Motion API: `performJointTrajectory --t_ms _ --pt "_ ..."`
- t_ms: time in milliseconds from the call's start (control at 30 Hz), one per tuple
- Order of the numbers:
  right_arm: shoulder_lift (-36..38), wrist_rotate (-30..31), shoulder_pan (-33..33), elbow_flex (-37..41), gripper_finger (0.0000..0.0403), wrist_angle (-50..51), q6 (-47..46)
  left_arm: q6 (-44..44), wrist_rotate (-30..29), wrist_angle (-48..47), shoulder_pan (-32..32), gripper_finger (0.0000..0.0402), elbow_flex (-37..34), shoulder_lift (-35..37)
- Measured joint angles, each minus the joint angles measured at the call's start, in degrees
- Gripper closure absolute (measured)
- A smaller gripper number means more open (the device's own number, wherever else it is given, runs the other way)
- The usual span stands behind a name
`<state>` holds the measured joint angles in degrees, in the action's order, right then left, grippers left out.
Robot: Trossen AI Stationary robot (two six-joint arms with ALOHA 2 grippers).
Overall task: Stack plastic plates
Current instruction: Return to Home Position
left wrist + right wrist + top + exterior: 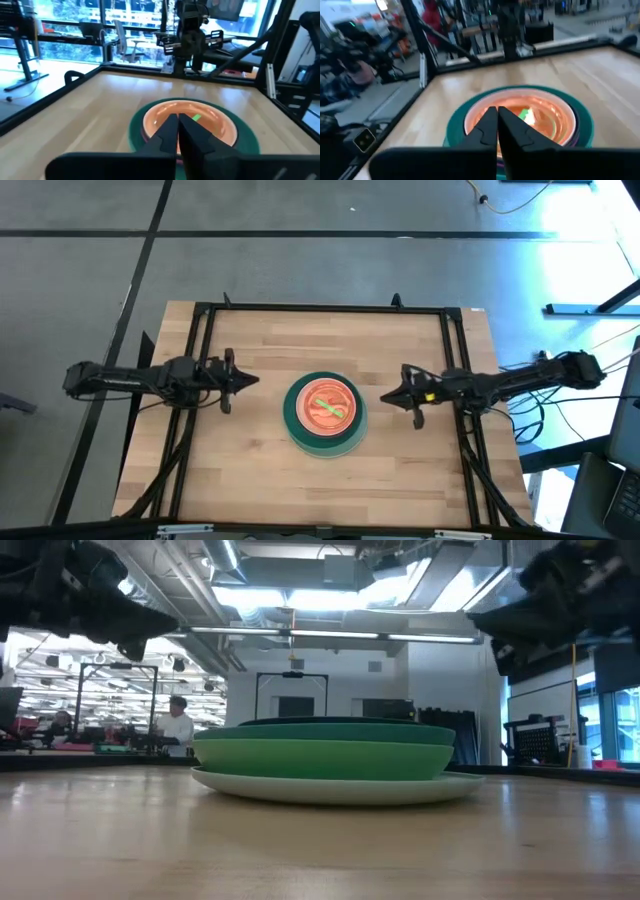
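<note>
Stack: plastic plates (pixel 323 415) sat mid-frame.
Grippers: left gripper (pixel 252 380) and right gripper (pixel 388 397) flanked it, fingers pinched together, empty.
Risk: a low swing might clip the rim.

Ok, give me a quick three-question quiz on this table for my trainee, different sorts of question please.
1. True or false: the left gripper holds a plate.
2. Which colour is at the bottom of the stack, going by the low view? A pale grey-blue, B green, C orange.
3. Fill in: the fingers of the right gripper are ____.

Key: 1 false, it is shut on nothing, apart from the stack. 2 A, the pale plate. 3 shut.
</note>
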<state>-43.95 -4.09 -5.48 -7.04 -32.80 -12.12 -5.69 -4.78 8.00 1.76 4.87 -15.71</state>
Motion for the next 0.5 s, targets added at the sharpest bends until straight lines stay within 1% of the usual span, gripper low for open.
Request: performJointTrajectory --t_ms 167,300,400,500 --pt "6.96 -0.01 -0.11 6.38 0.0401 -5.22 -1.07 -0.10 -0.08 0.22 1.33 0.0400 -4.09 4.62" --pt "12.04 1.21 -0.13 6.64 0.0401 0.49 -1.09 0.14 -2.18 -4.09 2.06 0.0397 -4.46 7.36" --pt "14.49 2.47 -0.11 6.64 0.0402 2.42 0.95 0.49 -1.69 -4.76 2.43 0.0398 -4.46 9.08" --pt "17.88 2.35 -0.11 6.64 0.0402 4.91 3.01 0.73 -1.54 -5.58 2.88 0.0400 -4.47 11.73"
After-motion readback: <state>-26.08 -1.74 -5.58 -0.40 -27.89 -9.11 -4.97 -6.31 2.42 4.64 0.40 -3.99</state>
